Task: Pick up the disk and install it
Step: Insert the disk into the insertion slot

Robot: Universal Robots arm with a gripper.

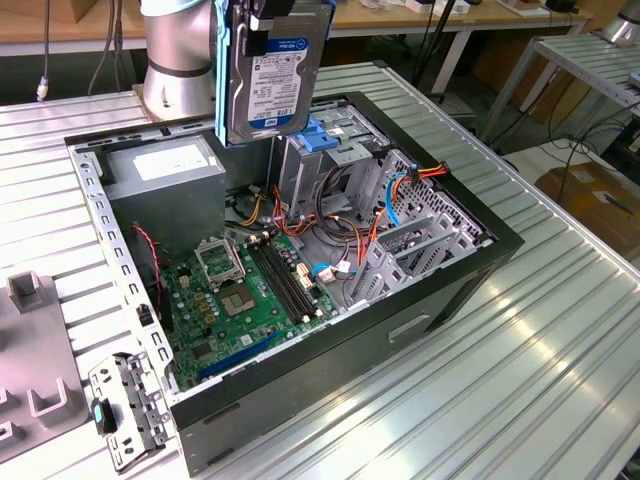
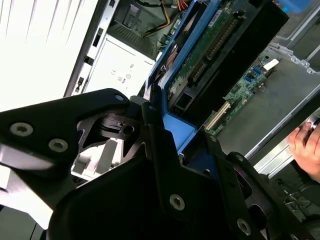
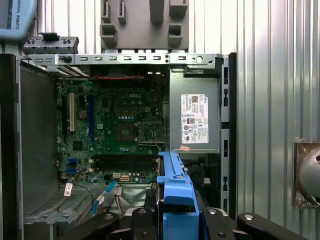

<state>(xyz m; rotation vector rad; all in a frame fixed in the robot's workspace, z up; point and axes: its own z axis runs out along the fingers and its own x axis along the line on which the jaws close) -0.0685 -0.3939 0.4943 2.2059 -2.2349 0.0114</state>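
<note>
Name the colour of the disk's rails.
The disk's rails are blue; best in the first wrist view.

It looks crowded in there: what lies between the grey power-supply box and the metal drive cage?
In the exterior view, coloured wires lie between the power-supply box and the drive cage, below the held disk.

An open black computer case (image 1: 300,390) is laid on a ribbed aluminium table (image 1: 520,340). Inside, a green motherboard (image 1: 250,300) is seen nearest, a grey power-supply box (image 1: 165,170) is mounted at the far end on the exterior view's left, and a grey drive cage (image 1: 345,150) is fitted to its right. Orange cables (image 1: 425,172) are run beside the cage. A perforated metal bracket (image 1: 130,410) is set outside the case, near left.
</note>
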